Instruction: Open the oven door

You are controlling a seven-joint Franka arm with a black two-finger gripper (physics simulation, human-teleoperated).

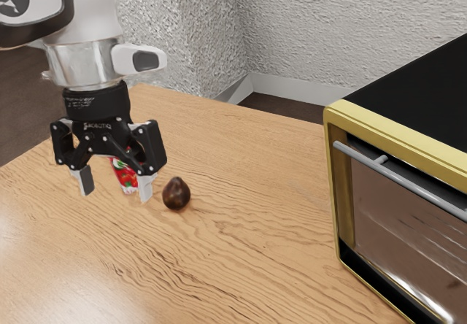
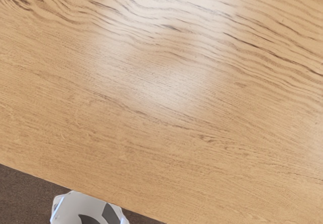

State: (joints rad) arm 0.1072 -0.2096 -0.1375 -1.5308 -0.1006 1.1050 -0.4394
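Oven (image 1: 416, 105) stands upright on the worktop (image 1: 241, 265), at the exterior view's right, partly cut off by that edge. Gold-coloured front frame, black top. Door (image 1: 408, 229) upright and shut within the frame; its face is turned toward the camera and somewhat toward the exterior view's left. Handle (image 1: 423, 191): a straight metal bar along the door's upper part. Its long axis runs level with the worktop and parallel to the oven's front top edge, slanting across the exterior view from upper left to lower right. A short bracket joins it to the door near one end.

Containers: the oven's glass shows faint pale streaks, possibly a rack or reflections; contents cannot be made out. A red printed package (image 1: 125, 174), perhaps a can, is on the worktop beyond the hand (image 1: 115, 185), partly hidden by one finger. Contents not readable.

Hand: well apart from the oven, above the worktop, pointing down. Fingers spread wide, grasping nothing. A dark brown fruit (image 1: 176, 194), rounded with a blunt tip upward, rests near the package.

Wrist view: wood grain, the worktop's edge, dark floor (image 2: 20, 193) beyond it, and a rounded white part (image 2: 86, 204) by that edge.
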